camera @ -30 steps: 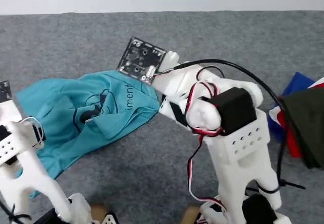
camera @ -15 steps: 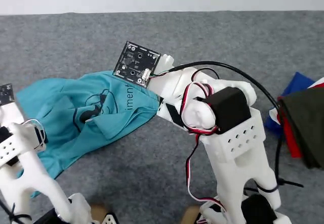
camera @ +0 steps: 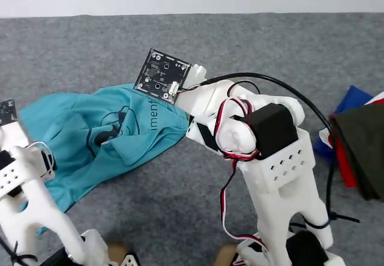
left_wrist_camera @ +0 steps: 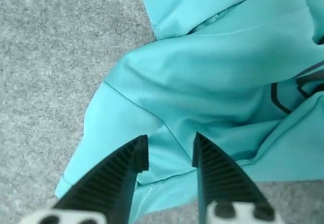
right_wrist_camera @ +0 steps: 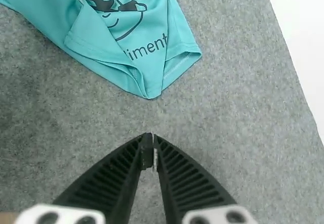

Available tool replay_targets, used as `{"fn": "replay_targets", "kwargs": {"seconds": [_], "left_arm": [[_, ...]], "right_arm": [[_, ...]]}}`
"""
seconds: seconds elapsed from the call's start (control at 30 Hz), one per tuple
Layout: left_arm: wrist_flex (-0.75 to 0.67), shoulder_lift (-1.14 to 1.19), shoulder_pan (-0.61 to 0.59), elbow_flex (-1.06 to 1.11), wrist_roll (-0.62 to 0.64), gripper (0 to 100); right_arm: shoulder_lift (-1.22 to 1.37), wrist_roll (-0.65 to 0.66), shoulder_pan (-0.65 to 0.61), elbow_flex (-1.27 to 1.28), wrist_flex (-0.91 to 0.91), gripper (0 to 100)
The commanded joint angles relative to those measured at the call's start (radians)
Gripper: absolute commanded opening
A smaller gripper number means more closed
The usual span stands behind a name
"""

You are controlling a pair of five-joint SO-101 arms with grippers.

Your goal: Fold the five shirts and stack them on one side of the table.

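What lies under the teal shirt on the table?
The teal shirt rests on the grey felt, which shows beside its edges. Anything beneath its folds is hidden.

White plastic right arm (camera: 282,182), matching white left arm (camera: 30,209), black servo block (camera: 277,129), red, white and black cables (camera: 236,156), rows of vent holes (camera: 287,161), dark square circuit board (camera: 163,75), black ribbed fingers (left_wrist_camera: 119,176) on white bases.
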Motion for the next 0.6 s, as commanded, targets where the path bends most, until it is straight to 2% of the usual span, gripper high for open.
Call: {"fn": "replay_targets", "kwargs": {"seconds": [0.0, 0.13, 0.4, 0.57], "left_arm": [[-0.015, -0.02, 0.005, -0.004, 0.011, 15], [-0.015, -0.02, 0.005, -0.004, 0.011, 15], [-0.015, -0.02, -0.002, -0.004, 0.011, 15], [-0.015, -0.02, -0.054, -0.005, 0.008, 15]], "right_arm": [[-0.01, -0.005, -0.007, -0.005, 0.007, 1.0], [-0.008, 0.026, -0.027, 0.06, -0.024, 1.0], [-0.008, 0.114, -0.099, 0.356, -0.282, 1.8], [0.001, 0.135, -0.151, 0.571, -0.501, 14.7]]}}
